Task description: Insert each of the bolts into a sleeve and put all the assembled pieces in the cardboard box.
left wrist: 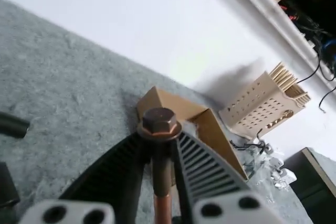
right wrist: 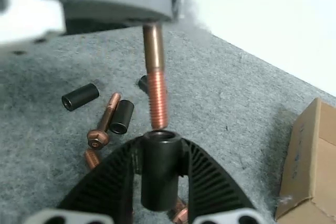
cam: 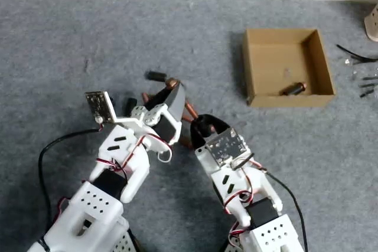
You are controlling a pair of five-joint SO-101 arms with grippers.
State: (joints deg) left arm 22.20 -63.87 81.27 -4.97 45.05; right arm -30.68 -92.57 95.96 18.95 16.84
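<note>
Grey carpet (cam: pixel 71 33) covers the table, with a white wall behind it. My left gripper (left wrist: pixel 160 139) has its ribbed fingers (left wrist: pixel 197 158) clamped on the shank of a copper bolt (left wrist: pixel 159 123), and the hex head sits just past the fingertips. My right gripper (right wrist: pixel 160 153) has its fingers pressed against both sides of a black sleeve (right wrist: pixel 159 174), held upright with its open mouth clear of the tips. In the right wrist view the bolt's threaded end comes down right at that mouth. I cannot tell whether it has entered.

Counting parts: one bolt and one sleeve are held. One assembled piece (cam: pixel 293 89) lies inside the cardboard box (cam: pixel 289 100). Beyond the right fingers I count three loose sleeves (right wrist: pixel 80 97), one half hidden behind the held bolt. There are three loose bolts (right wrist: pixel 104 121), two of them partly covered by the fingers.

The loose parts crowd the carpet around and under both sets of fingers, some just beside the tips. From above, the two grippers meet tip to tip. The box stands well apart from them, with open carpet between. Past the box's far side, thin cables and small hardware (cam: pixel 361 69) lie near the table edge.
</note>
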